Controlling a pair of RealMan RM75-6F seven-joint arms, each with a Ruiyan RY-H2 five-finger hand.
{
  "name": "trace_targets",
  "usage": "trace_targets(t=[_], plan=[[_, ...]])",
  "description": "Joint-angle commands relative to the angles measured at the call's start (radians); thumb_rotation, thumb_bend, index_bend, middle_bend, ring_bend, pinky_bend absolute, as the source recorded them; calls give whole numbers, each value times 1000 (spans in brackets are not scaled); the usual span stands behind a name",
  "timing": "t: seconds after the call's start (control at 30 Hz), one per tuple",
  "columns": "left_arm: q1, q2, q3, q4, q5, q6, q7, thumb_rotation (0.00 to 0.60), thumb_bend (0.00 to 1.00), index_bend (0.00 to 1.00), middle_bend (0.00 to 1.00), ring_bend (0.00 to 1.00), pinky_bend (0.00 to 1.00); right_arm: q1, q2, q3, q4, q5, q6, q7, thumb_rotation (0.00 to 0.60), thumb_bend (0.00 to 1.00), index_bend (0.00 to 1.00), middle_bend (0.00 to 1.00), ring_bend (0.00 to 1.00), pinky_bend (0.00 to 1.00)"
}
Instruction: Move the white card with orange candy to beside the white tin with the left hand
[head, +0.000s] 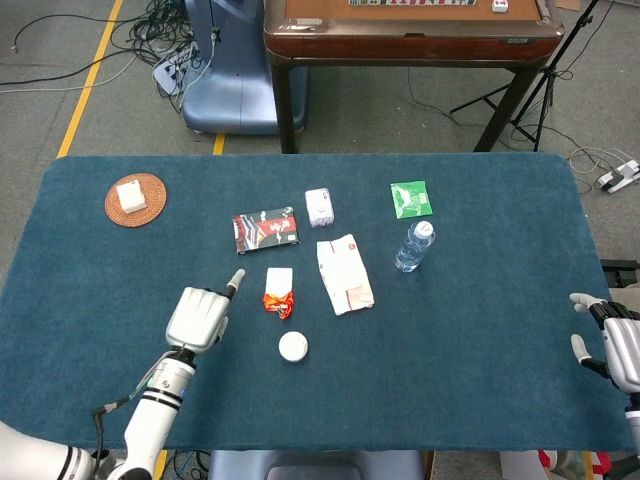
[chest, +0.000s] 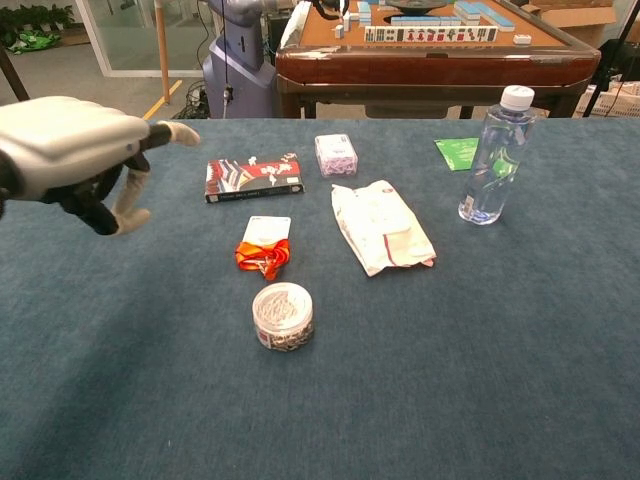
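Note:
The white card with orange candy (head: 278, 290) (chest: 264, 244) lies flat on the blue tablecloth, just behind the round white tin (head: 293, 346) (chest: 282, 314), a small gap between them. My left hand (head: 200, 314) (chest: 75, 156) is raised to the left of the card, open and holding nothing, fingers spread. My right hand (head: 608, 345) rests at the table's right edge, open and empty; the chest view does not show it.
A red and black packet (head: 266, 229), a small white box (head: 319, 206), a white pouch (head: 344, 273), a water bottle (head: 413, 246) and a green sachet (head: 410, 199) lie behind the card. A woven coaster (head: 135, 198) bearing a white block sits far left.

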Motion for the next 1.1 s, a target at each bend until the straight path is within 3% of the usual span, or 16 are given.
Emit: trace_targets(t=[0.03,0.23,0.4,0.73,1.1], plan=[[126,99,142,8,223,109,-85,600,416,156,376,386,680,5,-5,-2,0,4,-9,-17,600,292,265,343,279,392],[283,193,245,107,407,225,-209,600,492,236,303,252,489,14,-20,-3,-2,13,-20,-53,600,209,265,343,279,392],[405,237,272,189,475,293,-307,600,517,255,299,198,402,22,-38,1,4,18,-21,-73,600,208,265,343,279,392],[571,254,223,335,432,278,-498,600,517,282,299,171,344,33,-51,-1,4,34,-37,-103,600,208,265,343,279,392],[620,234,159,423,501,216,-527,600,517,289,299,171,338,63,-65,-2,32,71,-103,-115,600,208,265,343,279,392]])
